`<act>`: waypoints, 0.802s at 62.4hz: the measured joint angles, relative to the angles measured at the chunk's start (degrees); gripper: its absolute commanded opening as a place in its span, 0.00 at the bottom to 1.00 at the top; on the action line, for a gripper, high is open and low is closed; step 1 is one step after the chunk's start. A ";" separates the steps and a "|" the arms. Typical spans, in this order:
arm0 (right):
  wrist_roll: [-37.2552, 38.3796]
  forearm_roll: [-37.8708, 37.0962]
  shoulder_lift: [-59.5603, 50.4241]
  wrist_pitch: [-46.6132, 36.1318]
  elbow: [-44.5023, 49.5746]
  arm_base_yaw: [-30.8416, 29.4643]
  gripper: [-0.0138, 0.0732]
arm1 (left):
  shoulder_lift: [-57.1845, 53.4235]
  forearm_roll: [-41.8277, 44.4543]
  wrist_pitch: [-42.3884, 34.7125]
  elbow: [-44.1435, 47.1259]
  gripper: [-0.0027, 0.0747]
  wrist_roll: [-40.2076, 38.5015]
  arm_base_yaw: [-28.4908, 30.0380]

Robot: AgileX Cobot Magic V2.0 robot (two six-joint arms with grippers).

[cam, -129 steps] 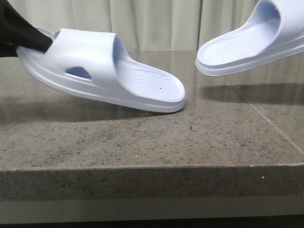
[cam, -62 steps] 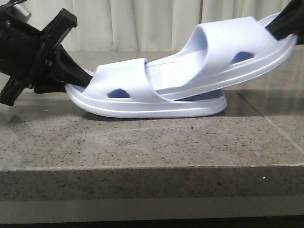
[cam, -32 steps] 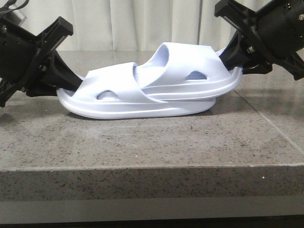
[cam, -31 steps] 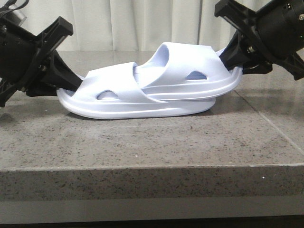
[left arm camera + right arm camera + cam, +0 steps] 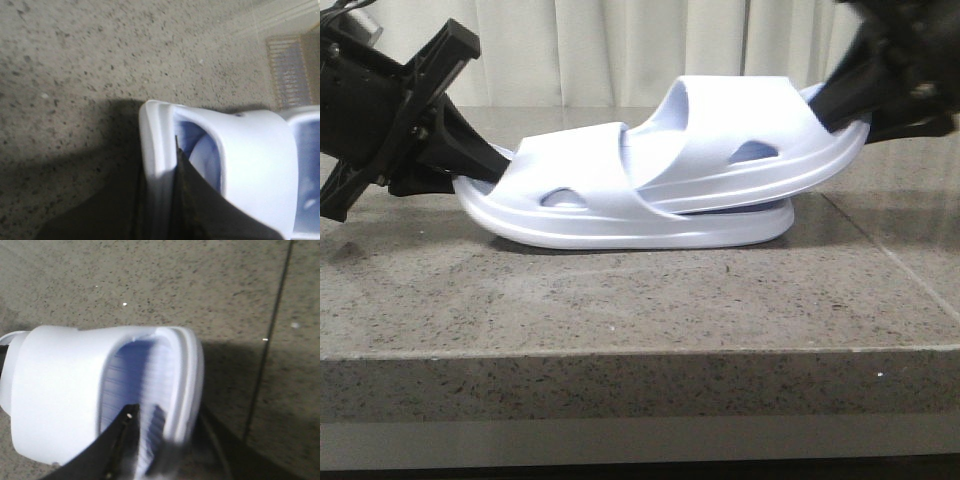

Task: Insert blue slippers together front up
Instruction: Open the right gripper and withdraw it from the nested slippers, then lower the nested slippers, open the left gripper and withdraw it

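L gripper (image 5: 470,165) & R gripper (image 5: 840,105) clamp nested blue slippers (image 5: 650,195), angled inward.

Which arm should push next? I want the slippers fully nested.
Probably the right. Its claw holds the upper slipper tilted, toe raised, only partly under the lower slipper's strap. The left claw just steadies the lower one on the counter.

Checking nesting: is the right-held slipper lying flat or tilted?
Tilted. The upper slipper rises toward the right claw, its heel tucked under the lower slipper's strap.
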 measured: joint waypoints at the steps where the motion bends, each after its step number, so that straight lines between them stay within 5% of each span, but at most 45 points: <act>1: -0.10 -0.32 -0.39 0.33 0.11 -0.99 0.64 | 0.00 0.00 0.00 0.00 0.01 0.00 0.00; 19: -0.26 -2.91 -4.58 6.19 0.12 -17.18 0.64 | 0.33 -1.73 -0.39 0.00 0.01 0.00 0.00; 50: -0.41 -3.03 -4.58 8.07 0.12 -17.67 0.64 | 3.72 0.16 -2.76 -4.51 0.01 1.50 -0.08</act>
